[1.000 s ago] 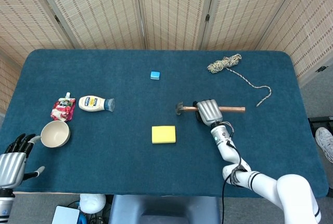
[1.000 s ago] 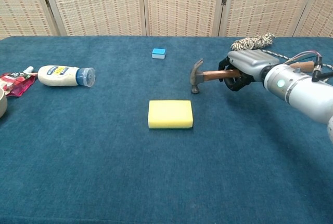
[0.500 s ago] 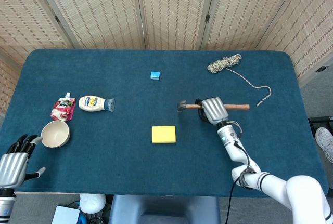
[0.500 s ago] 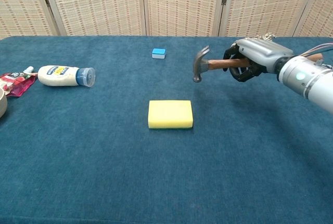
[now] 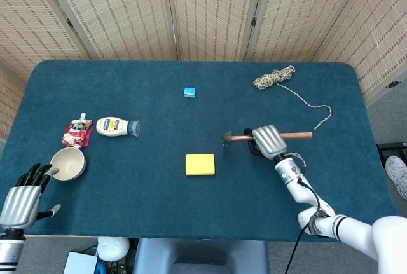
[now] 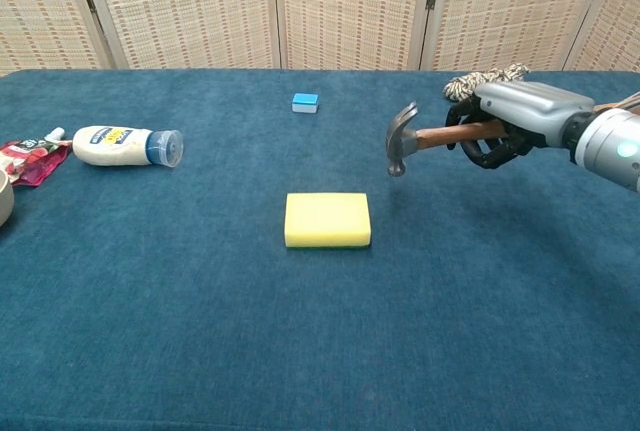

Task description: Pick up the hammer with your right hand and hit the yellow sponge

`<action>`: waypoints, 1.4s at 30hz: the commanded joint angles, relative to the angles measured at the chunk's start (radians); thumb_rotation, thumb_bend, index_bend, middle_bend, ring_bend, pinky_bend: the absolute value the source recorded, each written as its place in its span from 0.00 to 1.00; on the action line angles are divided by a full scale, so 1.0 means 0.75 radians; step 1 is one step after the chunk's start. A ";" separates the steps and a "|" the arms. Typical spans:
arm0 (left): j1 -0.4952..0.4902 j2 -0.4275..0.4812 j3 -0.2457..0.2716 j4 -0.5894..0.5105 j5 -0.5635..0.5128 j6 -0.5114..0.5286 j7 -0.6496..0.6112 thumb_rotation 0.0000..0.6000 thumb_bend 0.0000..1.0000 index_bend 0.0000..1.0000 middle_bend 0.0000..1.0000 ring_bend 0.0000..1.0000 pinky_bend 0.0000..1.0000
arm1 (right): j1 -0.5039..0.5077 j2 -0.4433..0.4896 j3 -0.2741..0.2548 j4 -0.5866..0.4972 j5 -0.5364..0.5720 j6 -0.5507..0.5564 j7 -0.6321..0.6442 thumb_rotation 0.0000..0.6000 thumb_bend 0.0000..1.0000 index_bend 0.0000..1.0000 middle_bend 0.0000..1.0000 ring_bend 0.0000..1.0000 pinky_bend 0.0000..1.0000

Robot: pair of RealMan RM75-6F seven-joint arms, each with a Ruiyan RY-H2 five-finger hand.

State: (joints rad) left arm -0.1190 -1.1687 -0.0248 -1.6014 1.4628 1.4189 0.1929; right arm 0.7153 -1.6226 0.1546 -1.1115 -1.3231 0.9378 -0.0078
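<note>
Counter (image 5: 159,191): dark blue cloth top, folding woven screens behind its far edge.

Hammer (image 6: 405,140): wooden handle, metal head. Grasped around the handle by the right hand (image 6: 515,119), fingers wrapped under the shaft. Held clear of the cloth, handle roughly level, head pointing down at the left end. In the head view the handle's free end sticks out to the right of the hand (image 5: 268,140).

Yellow sponge (image 6: 327,219): flat rectangular block, lying on the counter near the middle. It sits nearer and to the left of the hammer head, apart from it, untouched.

Left hand (image 5: 24,198): at the near left corner of the counter, fingers apart, holding nothing. Seen only in the head view.

Bowl (image 5: 67,163): cream, upright, near the left edge, just beside the left hand's fingertips.

Mayonnaise bottle (image 6: 125,145): lying on its side, blue cap pointing right, far of the bowl.

Pouch (image 5: 77,133): red and white, flat, just left of the bottle.

Blue cube (image 6: 305,102): small, far centre, well apart from the sponge.

Rope (image 5: 275,78): coiled bundle at the far right, one loose strand trailing toward the right edge.
</note>
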 commanded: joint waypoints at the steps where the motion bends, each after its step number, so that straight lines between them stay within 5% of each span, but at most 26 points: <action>1: 0.000 0.001 0.000 -0.003 -0.001 0.000 0.003 1.00 0.11 0.23 0.18 0.11 0.25 | -0.008 0.030 -0.014 -0.047 -0.023 0.004 0.004 1.00 0.99 0.84 0.75 0.70 0.68; 22: 0.001 0.014 0.003 -0.032 0.006 0.011 0.035 1.00 0.11 0.23 0.18 0.11 0.25 | -0.012 0.061 -0.040 -0.215 -0.136 0.053 0.151 1.00 1.00 0.89 0.81 0.79 0.79; 42: 0.004 0.013 0.008 -0.033 -0.004 0.006 0.039 1.00 0.11 0.23 0.18 0.11 0.25 | 0.024 0.001 -0.065 -0.202 -0.123 -0.029 0.073 1.00 1.00 0.91 0.82 0.81 0.82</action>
State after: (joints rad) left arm -0.1160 -1.1586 -0.0185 -1.6264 1.4601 1.4234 0.2219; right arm 0.7312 -1.6199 0.1064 -1.2641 -1.4173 0.9178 0.0489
